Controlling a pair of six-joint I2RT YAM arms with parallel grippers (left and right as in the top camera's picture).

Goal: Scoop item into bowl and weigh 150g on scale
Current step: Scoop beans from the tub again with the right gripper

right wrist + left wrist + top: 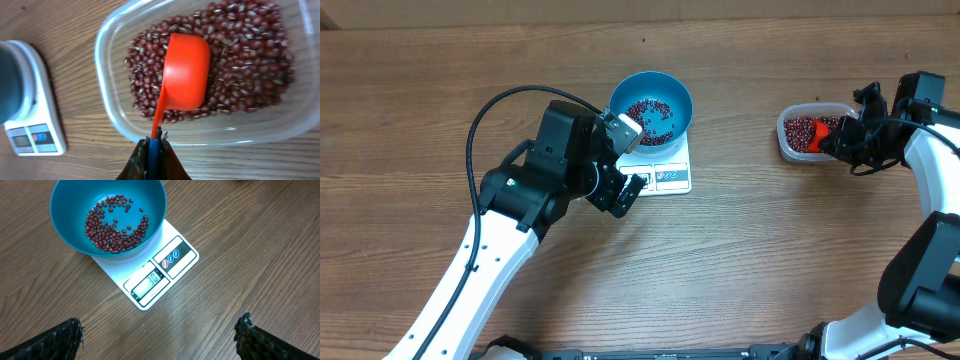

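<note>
The blue bowl (675,92) (70,207) stands on the white scale (672,180) (172,257) and holds a thin layer of red-brown beans (650,115) (112,230). The scale's display reads 30. My left gripper (632,160) (160,326) hangs open just in front of the scale, with nothing between its fingers. My right gripper (845,140) (154,142) is shut on the blue handle tip of the orange scoop (825,135) (186,70). The scoop's cup lies on the beans (250,60) in the clear tub (786,140) (115,115). No beans show on the cup.
The tub stands at the right of the wooden table, about a hand's width from the scale (37,117). The left arm's black cable (480,120) loops over the table to the left of the bowl.
</note>
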